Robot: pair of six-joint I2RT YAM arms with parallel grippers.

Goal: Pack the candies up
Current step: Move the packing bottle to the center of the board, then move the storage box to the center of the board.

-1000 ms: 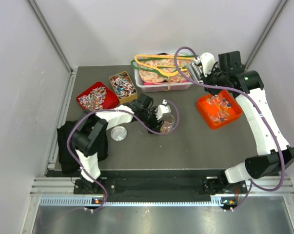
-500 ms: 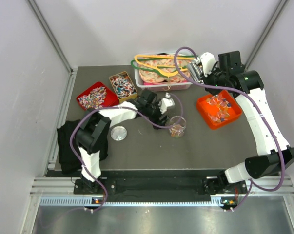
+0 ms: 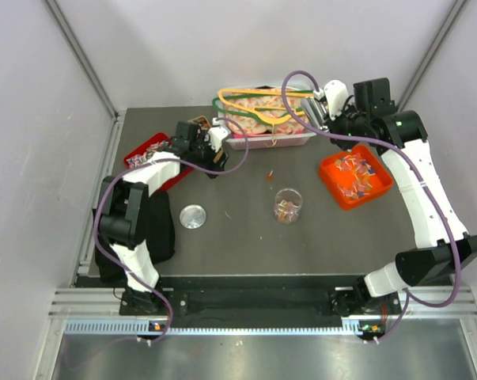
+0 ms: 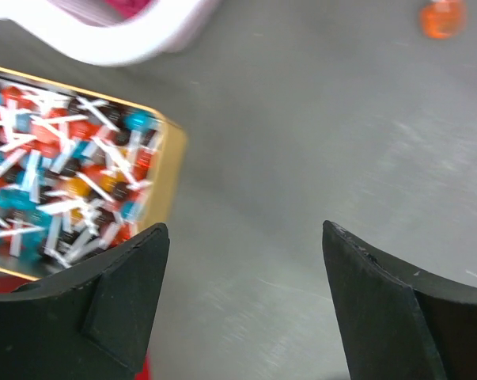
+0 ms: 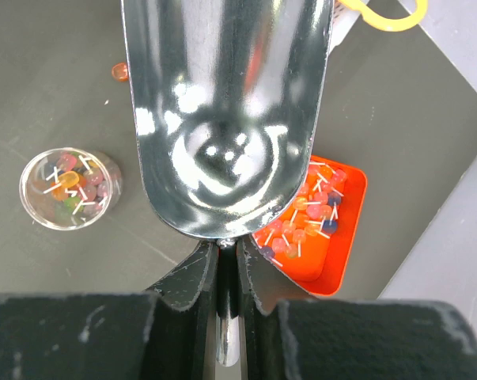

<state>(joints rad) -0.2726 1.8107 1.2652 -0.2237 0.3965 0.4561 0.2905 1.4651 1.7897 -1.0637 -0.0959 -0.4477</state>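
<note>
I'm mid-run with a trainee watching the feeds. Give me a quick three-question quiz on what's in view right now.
1. True or false: the clear cup has its lid on.
2. The right gripper is shut on: A) a sponge, B) a metal scoop, C) the lid?
3. Fill in: the open left gripper hangs beside the ___-rimmed tin of candies.
Key: 1 false, the lid lies apart from the cup; 2 B; 3 gold.

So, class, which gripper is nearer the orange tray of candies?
Right. The right gripper, shut on a metal scoop, hangs by the orange tray; the left gripper is across the table, open beside the gold tin.
</note>
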